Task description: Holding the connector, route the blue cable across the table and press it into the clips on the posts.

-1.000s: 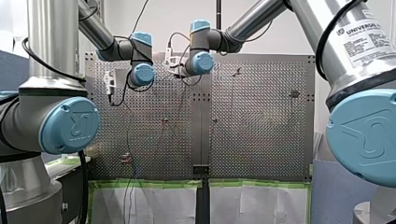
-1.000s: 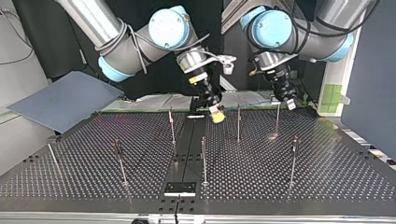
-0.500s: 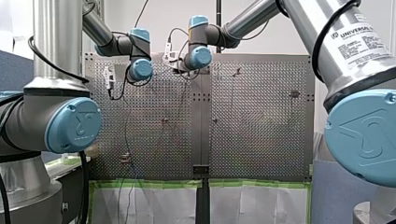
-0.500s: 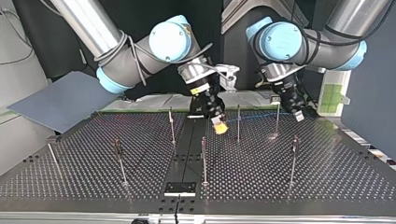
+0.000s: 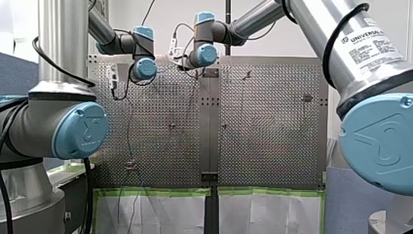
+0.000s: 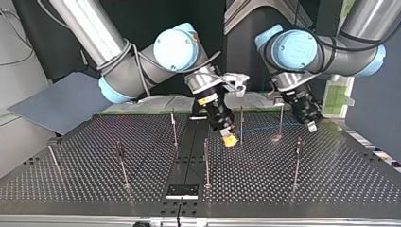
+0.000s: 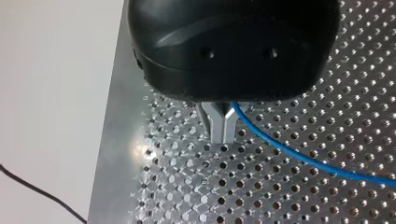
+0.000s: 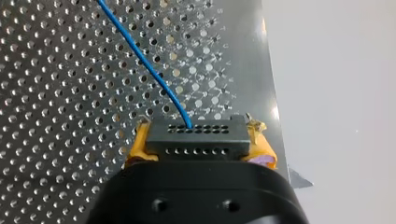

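Observation:
In the right wrist view my right gripper (image 8: 198, 144) is shut on the black connector (image 8: 196, 137), which sits between its yellow pads (image 8: 137, 144). The blue cable (image 8: 144, 60) leaves the connector's face and runs ahead over the perforated plate. In the left wrist view my left gripper (image 7: 219, 128) has its metal fingers shut on the blue cable (image 7: 289, 151), which trails off to one side. In the top view the blue cable (image 6: 265, 127) stretches between my right gripper (image 6: 229, 139) and my left gripper (image 6: 309, 125), passing two posts (image 6: 241, 124) (image 6: 281, 120).
Several thin posts stand on the perforated table (image 6: 331, 184), among them one (image 6: 174, 127) beside my right gripper and others nearer the camera (image 6: 206, 161) (image 6: 297, 161) (image 6: 121, 163). A grey panel (image 6: 61, 101) lies past the table at the top view's left.
Both grippers have come toward the camera in the top view and lower over the table. The blue cable now shows drawn out between them past the two posts.

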Robot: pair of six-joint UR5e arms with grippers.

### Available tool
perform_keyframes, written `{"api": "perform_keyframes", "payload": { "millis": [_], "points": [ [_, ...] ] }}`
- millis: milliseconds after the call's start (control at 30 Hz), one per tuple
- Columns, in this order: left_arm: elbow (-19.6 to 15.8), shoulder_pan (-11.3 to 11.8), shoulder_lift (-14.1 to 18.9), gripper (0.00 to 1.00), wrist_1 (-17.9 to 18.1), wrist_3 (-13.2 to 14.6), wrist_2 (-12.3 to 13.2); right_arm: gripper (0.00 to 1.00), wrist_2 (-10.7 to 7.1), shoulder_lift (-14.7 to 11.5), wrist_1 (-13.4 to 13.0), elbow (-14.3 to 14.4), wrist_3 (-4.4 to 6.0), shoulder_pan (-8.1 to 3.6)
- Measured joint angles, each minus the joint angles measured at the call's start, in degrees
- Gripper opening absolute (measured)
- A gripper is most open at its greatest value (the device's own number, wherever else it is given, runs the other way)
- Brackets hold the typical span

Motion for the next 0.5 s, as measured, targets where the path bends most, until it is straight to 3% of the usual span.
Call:
{"api": "perform_keyframes", "payload": {
  "millis": [500],
  "points": [
    [2.5,3.6,-1.8,0.02,-0.4,0.0,2.8,0.00,-0.02,1.9,0.0,-1.9,0.26,0.81]
  ]
}}
